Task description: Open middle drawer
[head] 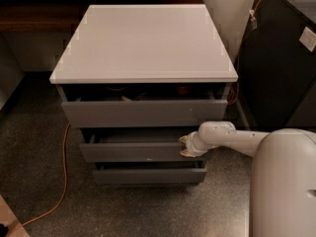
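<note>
The grey cabinet has a white top and three grey drawers. The middle drawer has a flat front of medium height and is pulled out a little, with a dark gap above it. My gripper is at the right end of that front. One tan fingertip sits at the front's top edge and the other lies against its face, so the gripper is closing on the front. The top drawer, with the tallest front, stands partly open. The bottom drawer sits just below.
My white arm reaches in from the right and my white body fills the lower right. A dark cabinet stands to the right. An orange cable lies on the speckled floor at the left.
</note>
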Available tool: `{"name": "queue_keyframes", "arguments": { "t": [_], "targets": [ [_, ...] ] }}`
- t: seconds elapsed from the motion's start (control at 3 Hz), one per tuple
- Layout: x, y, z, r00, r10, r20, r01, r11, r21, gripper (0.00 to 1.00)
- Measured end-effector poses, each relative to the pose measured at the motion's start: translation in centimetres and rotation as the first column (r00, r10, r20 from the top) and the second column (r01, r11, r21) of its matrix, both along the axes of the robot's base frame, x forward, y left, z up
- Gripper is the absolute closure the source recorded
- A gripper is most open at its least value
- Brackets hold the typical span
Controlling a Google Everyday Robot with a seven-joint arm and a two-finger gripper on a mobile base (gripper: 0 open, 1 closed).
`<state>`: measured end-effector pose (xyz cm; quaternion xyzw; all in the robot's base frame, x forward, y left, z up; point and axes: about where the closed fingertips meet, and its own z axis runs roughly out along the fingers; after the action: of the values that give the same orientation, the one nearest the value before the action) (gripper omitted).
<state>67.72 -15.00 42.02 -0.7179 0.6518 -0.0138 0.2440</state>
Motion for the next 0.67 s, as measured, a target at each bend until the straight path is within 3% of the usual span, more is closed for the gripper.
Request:
{"name": "queue_keyframes", "arguments": {
  "t": [0.33, 0.67],
  "targets": [
    [-1.4, 0.3, 0.7, 0.9996, -0.027, 0.008, 0.027, 1.0, -0.009, 0.91],
    [-5.2, 1.5, 0.6, 0.9992, -0.035, -0.017, 0.035, 0.999, -0.023, 1.0]
  ]
}}
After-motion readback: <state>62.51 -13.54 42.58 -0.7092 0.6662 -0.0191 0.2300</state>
